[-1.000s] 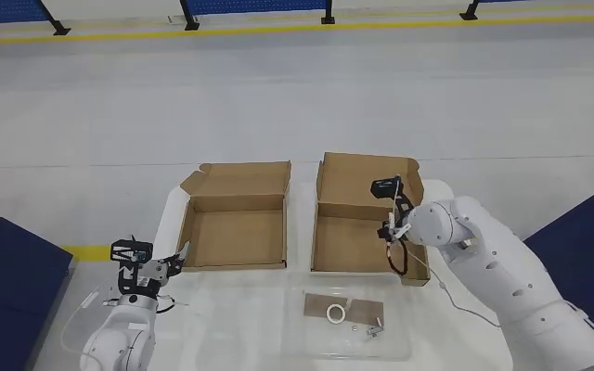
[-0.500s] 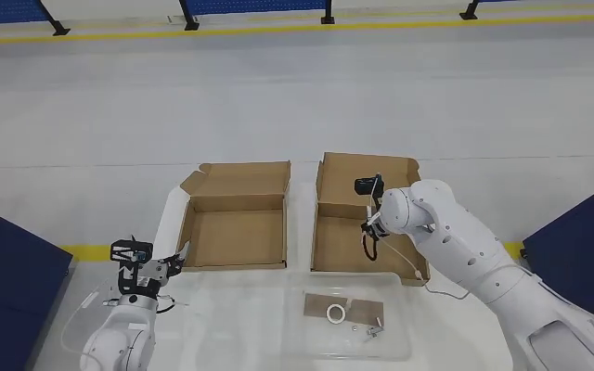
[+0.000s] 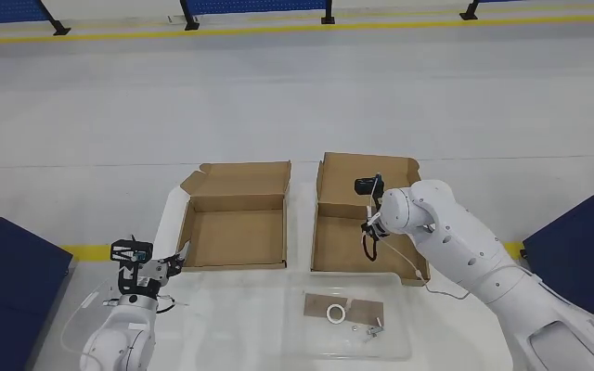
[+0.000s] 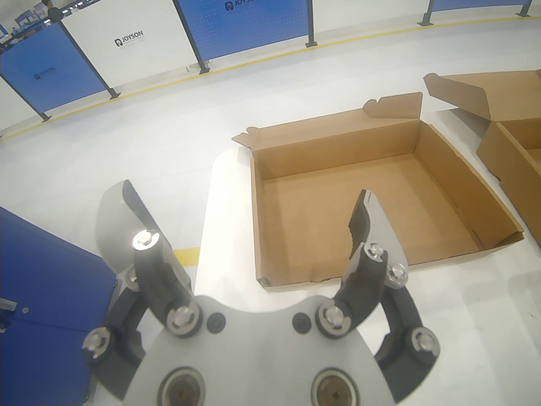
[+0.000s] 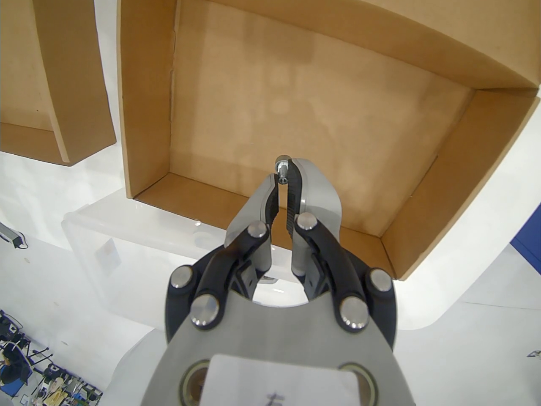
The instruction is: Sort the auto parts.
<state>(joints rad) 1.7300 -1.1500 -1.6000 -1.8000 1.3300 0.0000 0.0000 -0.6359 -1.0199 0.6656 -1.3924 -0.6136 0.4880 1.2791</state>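
**Right gripper (image 5: 282, 179) has the bolt (image 5: 282, 167) over the right box (image 5: 321, 99); left gripper (image 4: 246, 192) wide open**

Right jaws are pinched narrow on the small metal bolt at the tips, above the box floor. Left jaws are spread wide and hold nothing, at 8 o'clock of the left box (image 4: 359, 196), just off its corner. The clear tray (image 3: 399, 345) sits at 6 o'clock of the right box. A white ring (image 3: 336, 314) and a cardboard strip (image 3: 364, 307) lie in it.

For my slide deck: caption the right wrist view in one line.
Right gripper shut on a small metal part, held over the floor of an open cardboard box.
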